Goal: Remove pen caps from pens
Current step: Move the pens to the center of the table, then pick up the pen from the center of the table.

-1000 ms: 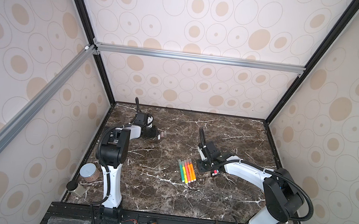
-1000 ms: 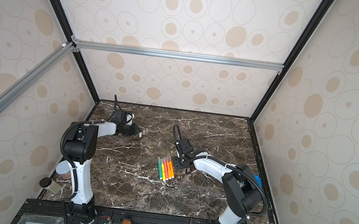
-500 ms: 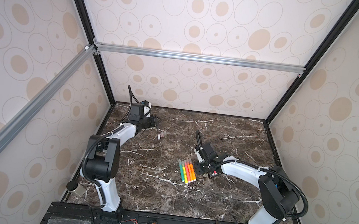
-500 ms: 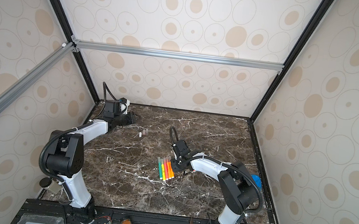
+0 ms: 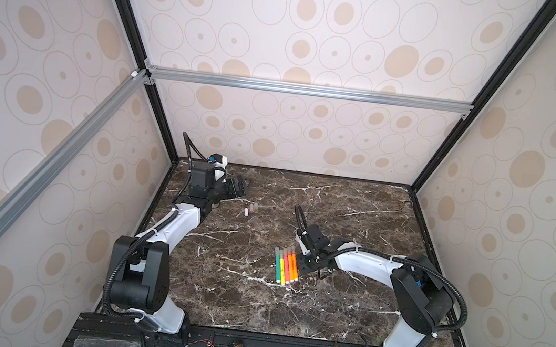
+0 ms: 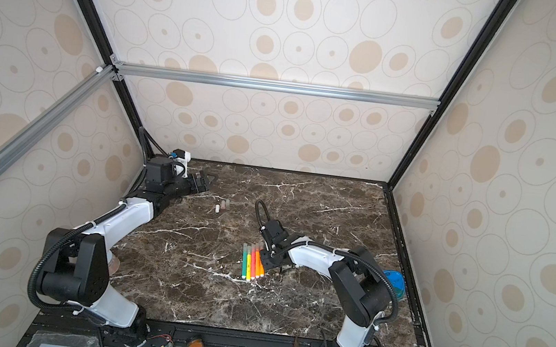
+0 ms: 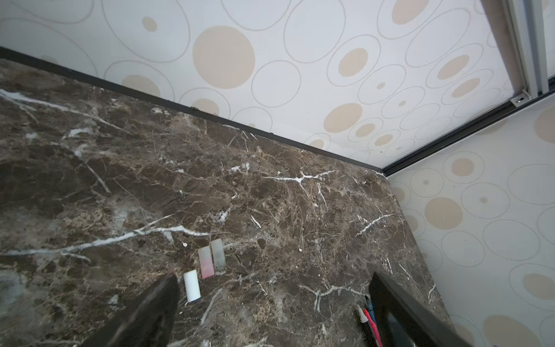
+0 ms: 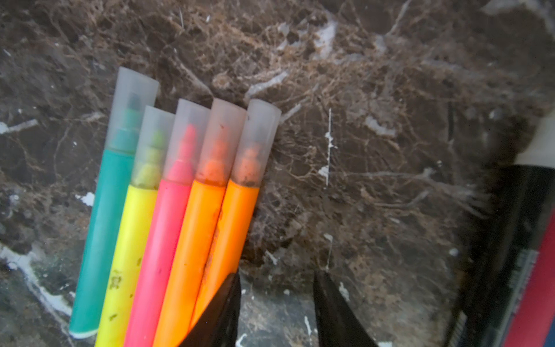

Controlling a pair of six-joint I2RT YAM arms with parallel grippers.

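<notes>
1. A blue round container (image 6: 394, 278) is seen well behind the right end effector (image 6: 268, 261), close to that arm's shoulder joint and partly hidden by it. Its contents cannot be told.
2. The left arm is stretched far out toward a back corner. The left end effector (image 7: 273, 315) is held high over the desk (image 5: 253, 304), its fingers (image 7: 150, 312) spread wide apart with nothing between them.
3. Three loose caps are laid flat just ahead of the left end effector. A white cap (image 7: 192, 285) is found just beside one finger. A pink-tinted cap (image 7: 206, 263) and a grey cap (image 7: 218, 254) are set side by side slightly farther ahead.
4. By the other finger, the pointed tips of a few pens (image 7: 371, 323), one of them red, are glimpsed at the frame's edge.
5. The right arm is reached forward with its forearm kept low and nearly level. The right end effector is pointed down at the desk, its fingers (image 8: 222, 312) partly apart, and only bare desk is seen between them.
6. A row of five capped pens (image 8: 162, 240), coloured teal, yellow, pink, orange and orange, is laid touching side by side just beside the right end effector. Translucent fitted caps (image 8: 187, 132) are borne on all five. One finger overlaps the outer orange pen, but contact cannot be confirmed.
7. The desk is patterned as dark brown marble with white veins. It is enclosed by cream walls (image 5: 321, 43) printed with beige ovals, framed by black posts and aluminium bars (image 5: 308, 90).
</notes>
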